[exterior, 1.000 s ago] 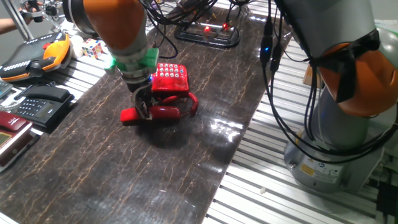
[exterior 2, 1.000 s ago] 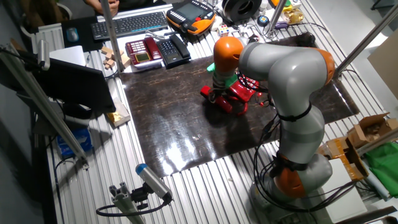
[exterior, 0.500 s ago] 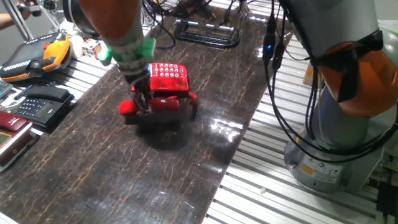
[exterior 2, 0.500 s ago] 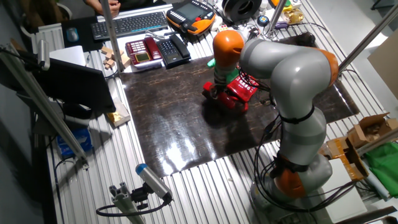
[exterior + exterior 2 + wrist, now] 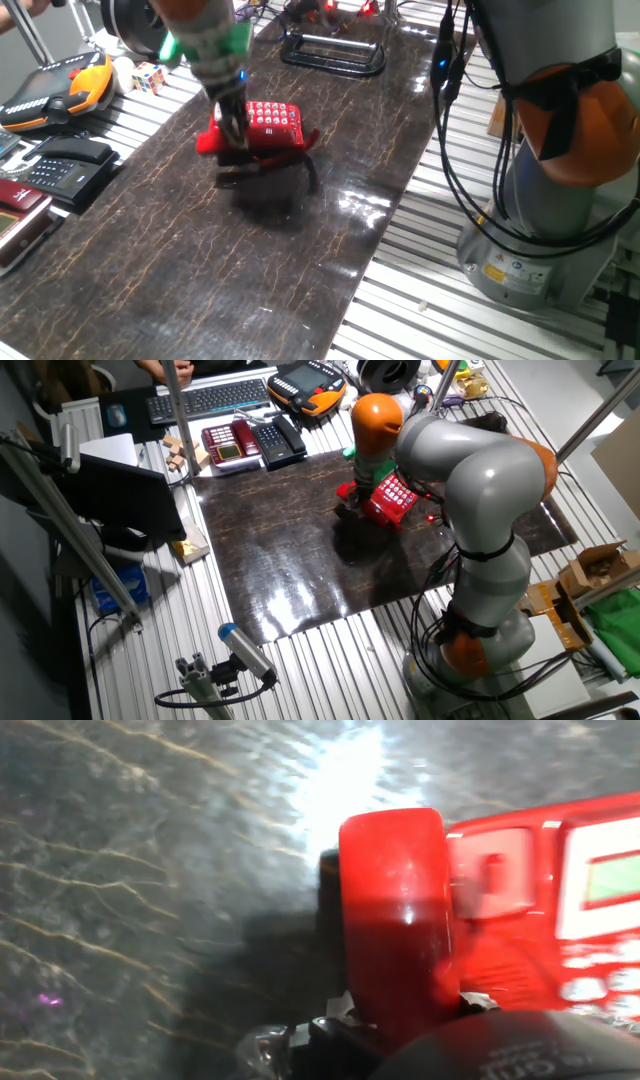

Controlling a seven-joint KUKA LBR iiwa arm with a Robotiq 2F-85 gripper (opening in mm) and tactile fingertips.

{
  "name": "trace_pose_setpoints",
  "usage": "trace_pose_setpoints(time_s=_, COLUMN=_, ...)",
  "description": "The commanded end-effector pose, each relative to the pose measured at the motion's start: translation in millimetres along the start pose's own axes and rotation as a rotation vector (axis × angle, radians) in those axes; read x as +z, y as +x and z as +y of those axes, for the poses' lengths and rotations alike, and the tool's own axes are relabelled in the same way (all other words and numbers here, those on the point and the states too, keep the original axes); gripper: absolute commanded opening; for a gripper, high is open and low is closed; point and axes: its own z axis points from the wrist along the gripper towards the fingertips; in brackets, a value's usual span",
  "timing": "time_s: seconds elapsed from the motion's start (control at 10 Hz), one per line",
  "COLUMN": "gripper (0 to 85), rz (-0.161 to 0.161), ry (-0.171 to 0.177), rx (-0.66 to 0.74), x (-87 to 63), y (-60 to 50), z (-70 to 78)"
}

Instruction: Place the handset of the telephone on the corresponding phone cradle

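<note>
The red handset (image 5: 209, 141) hangs off the mat in my gripper (image 5: 233, 138), which is shut on its middle, just in front of the red telephone base (image 5: 273, 124) with white buttons. The red coiled cord (image 5: 306, 141) runs from the base's near side. In the other fixed view the gripper (image 5: 357, 498) holds the handset (image 5: 348, 490) against the left edge of the base (image 5: 396, 494). In the hand view the handset (image 5: 392, 910) fills the centre, with the cradle (image 5: 530, 900) and its small display (image 5: 612, 878) right beside it on the right.
A dark marbled mat (image 5: 300, 250) covers the table. A black desk phone (image 5: 62, 165), an orange-black pendant (image 5: 60, 85) and a colour cube (image 5: 150, 75) lie at the left. A black frame (image 5: 335, 52) stands at the back. Cables (image 5: 445, 120) hang by the arm's base.
The gripper has lifted the handset off the mat and carried it up and back, to beside the red base. The base and cord have stayed about where they were.
</note>
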Motion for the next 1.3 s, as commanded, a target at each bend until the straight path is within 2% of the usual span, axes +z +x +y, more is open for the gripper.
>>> trace_pose_setpoints(time_s=0.0, gripper=44.7, rz=0.000, ry=0.000, rx=0.000, x=-16.6, y=3.9, z=-12.0)
trace_pose_setpoints(time_s=0.3, gripper=43.0, rz=0.008, ry=0.010, rx=0.007, x=-19.6, y=5.6, z=-33.4)
trace_pose_setpoints(time_s=0.5, gripper=42.3, rz=0.013, ry=0.006, rx=0.016, x=-10.5, y=3.6, z=-43.3)
trace_pose_setpoints(time_s=0.7, gripper=41.7, rz=-0.002, ry=-0.014, rx=-0.001, x=7.0, y=2.1, z=-55.0)
trace_pose_setpoints(time_s=0.9, gripper=41.7, rz=-0.010, ry=-0.031, rx=-0.002, x=22.3, y=-0.3, z=-58.7)
trace_pose_setpoints(time_s=1.2, gripper=44.0, rz=-0.009, ry=-0.033, rx=-0.002, x=28.1, y=2.1, z=-59.7)
